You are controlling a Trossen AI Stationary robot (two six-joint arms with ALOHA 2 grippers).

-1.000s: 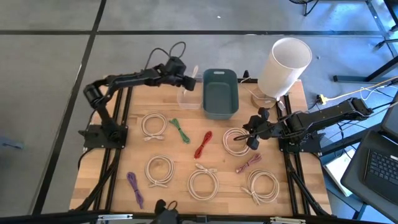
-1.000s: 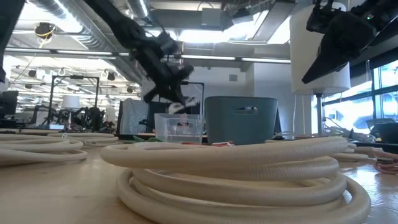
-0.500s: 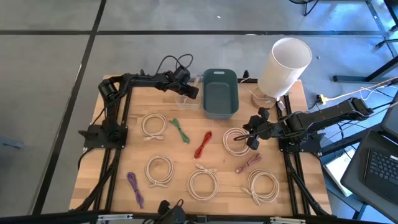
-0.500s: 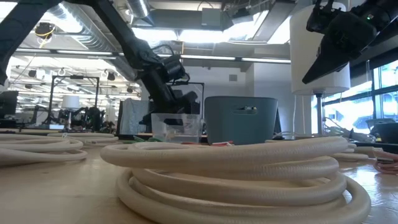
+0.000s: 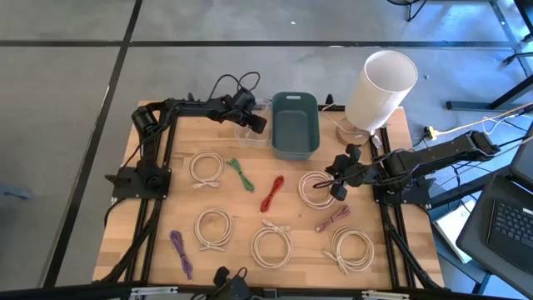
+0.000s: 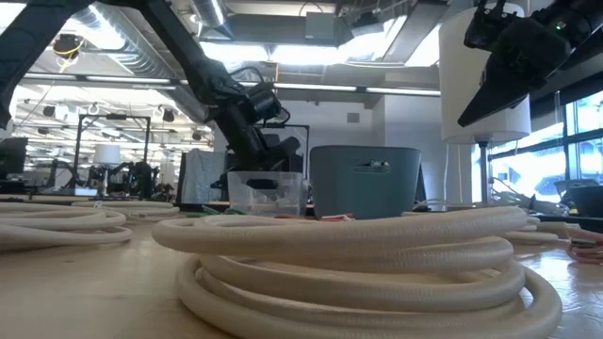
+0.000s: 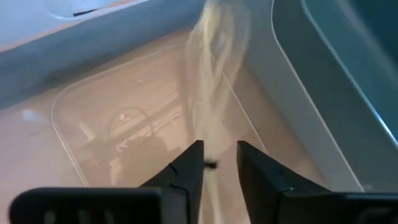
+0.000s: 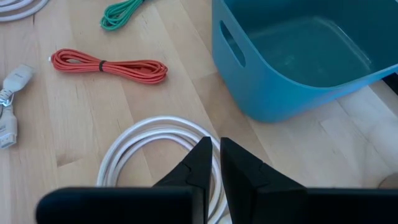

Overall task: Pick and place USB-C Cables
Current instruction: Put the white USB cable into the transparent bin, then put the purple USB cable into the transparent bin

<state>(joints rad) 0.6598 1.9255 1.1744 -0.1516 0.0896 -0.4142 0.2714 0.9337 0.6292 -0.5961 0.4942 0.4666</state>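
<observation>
Left gripper (image 7: 214, 163) over the clear plastic box (image 5: 250, 132), jaws slightly parted, a blurred cream-white cable (image 7: 211, 74) just ahead of the tips, inside the box, unheld; right gripper (image 8: 214, 163) hovering above a cream-white coil (image 8: 155, 143), jaws nearly together, empty; teal bin (image 8: 292, 56) beyond the tips

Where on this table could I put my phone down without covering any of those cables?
The widest bare wood lies along the back-left: behind the white coil there. Another bare strip runs in front of the teal bin, above the red bundle. The centre and right are crowded with white coils, and the right gripper hovers over one.
</observation>
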